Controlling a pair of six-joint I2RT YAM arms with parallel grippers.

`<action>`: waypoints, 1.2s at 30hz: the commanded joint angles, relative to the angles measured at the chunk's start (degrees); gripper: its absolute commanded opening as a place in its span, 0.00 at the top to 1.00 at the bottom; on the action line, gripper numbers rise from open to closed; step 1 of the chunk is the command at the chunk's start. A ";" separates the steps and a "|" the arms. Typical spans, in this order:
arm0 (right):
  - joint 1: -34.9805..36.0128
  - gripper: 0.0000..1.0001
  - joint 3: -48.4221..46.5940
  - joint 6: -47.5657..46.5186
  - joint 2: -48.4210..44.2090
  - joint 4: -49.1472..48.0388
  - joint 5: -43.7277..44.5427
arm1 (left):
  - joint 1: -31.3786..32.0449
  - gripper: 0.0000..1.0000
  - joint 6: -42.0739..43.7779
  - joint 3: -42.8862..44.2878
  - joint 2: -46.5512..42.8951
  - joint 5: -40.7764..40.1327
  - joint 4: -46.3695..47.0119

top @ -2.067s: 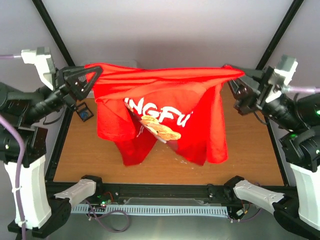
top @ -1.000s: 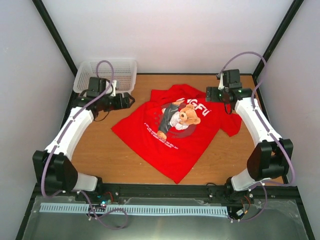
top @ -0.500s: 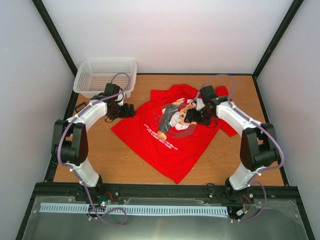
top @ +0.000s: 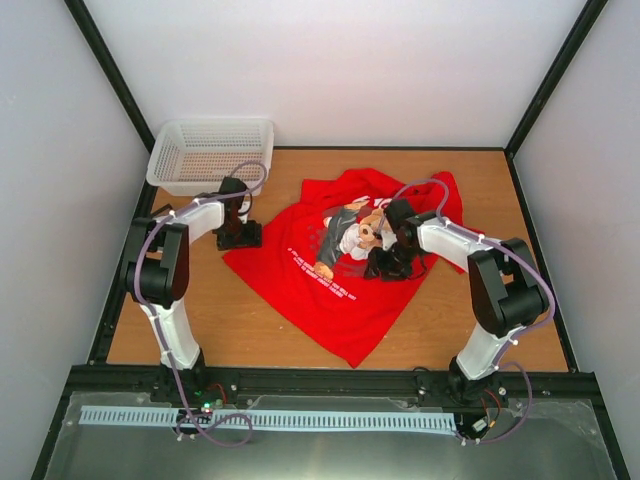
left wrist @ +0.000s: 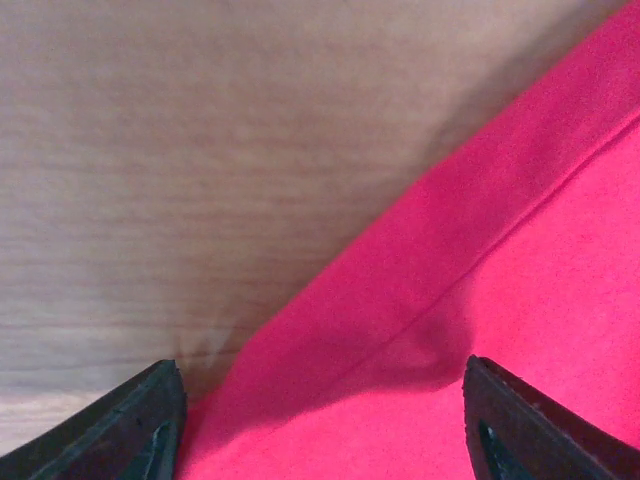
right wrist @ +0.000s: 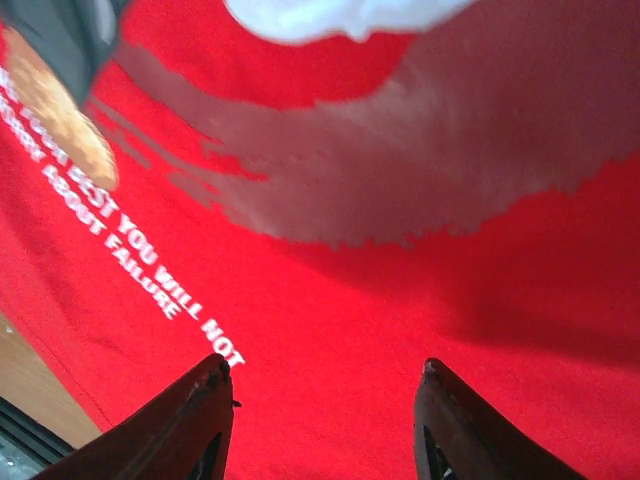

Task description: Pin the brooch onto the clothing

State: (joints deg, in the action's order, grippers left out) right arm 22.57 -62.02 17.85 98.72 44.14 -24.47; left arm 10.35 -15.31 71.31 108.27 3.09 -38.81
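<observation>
Farthest left of the red T-shirt (top: 335,295), well apart from it, the white mesh basket (top: 210,124) stands at the back corner of the wooden table (top: 250,320). It plays no part just now. Next comes the left gripper (top: 240,236), set down right at the T-shirt's left edge. Its wrist view shows both fingers spread wide with the folded hem (left wrist: 430,300) lying between them and nothing pinched. It looks placed to catch or pin down that edge so the cloth keeps flat and taut. The T-shirt itself lies spread face up, turned at a slant, with the printed bear (top: 362,232) near its middle. Just right of the bear and over the lower chest, the right gripper (top: 392,262) hangs close above the fabric. Its fingers are parted and empty, with smooth red cloth showing between them and the small white slogan (right wrist: 165,285) beyond the left one, probably to steady the spot where a pin would go. The brooch cannot be made out in any view. It is not between either pair of fingers or on the visible front of the T-shirt. It may lie hidden off the T-shirt's left side, though that is a guess. By my reading the pinning has not yet begun.
</observation>
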 commanded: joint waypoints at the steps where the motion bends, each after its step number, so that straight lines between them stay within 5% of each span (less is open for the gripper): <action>1: 0.28 0.51 2.76 -0.13 -0.63 -1.02 0.31 | -0.24 0.30 0.41 -2.94 -0.19 4.25 -0.34; 3: 0.28 0.52 3.65 -0.09 -0.44 -1.25 1.48 | -0.24 0.41 -0.08 -5.38 -1.27 6.44 0.46; 4: 0.20 0.55 4.87 -0.01 -0.35 -1.47 3.76 | -0.26 0.57 -0.87 -8.67 -2.78 10.08 1.20; 9: -0.54 0.62 7.49 1.59 -0.07 -1.48 8.43 | -0.16 0.82 -2.45 -14.69 -6.80 17.65 2.55; 17: -9.06 0.63 14.92 5.32 -6.16 -1.29 14.12 | 5.05 0.99 -6.73 -23.91 -20.30 30.99 2.16; 23: -16.33 0.62 11.63 4.17 -10.49 2.31 18.09 | 5.91 0.98 -17.28 -31.01 -31.22 40.67 -1.91; 25: -16.51 0.60 8.96 2.51 -11.69 3.35 17.54 | 5.91 0.63 -18.06 -32.33 -36.21 38.29 -4.33; 26: -16.50 0.58 7.72 1.44 -12.40 3.65 15.96 | 5.91 0.54 -18.06 -31.97 -38.28 36.38 -5.81; 31: -16.50 0.51 4.63 -2.79 -16.72 3.55 4.69 | 5.91 0.38 -15.76 -23.43 -41.07 27.36 -6.98; 36: -16.50 0.40 4.44 -4.89 -20.00 2.36 0.56 | 5.91 0.34 -12.73 -12.94 -33.19 24.54 2.26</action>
State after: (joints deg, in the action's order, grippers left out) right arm 6.09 -56.95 15.90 80.86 46.50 -18.59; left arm 16.14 -30.57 50.39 69.87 31.31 -43.99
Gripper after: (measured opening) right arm 0.578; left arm 0.656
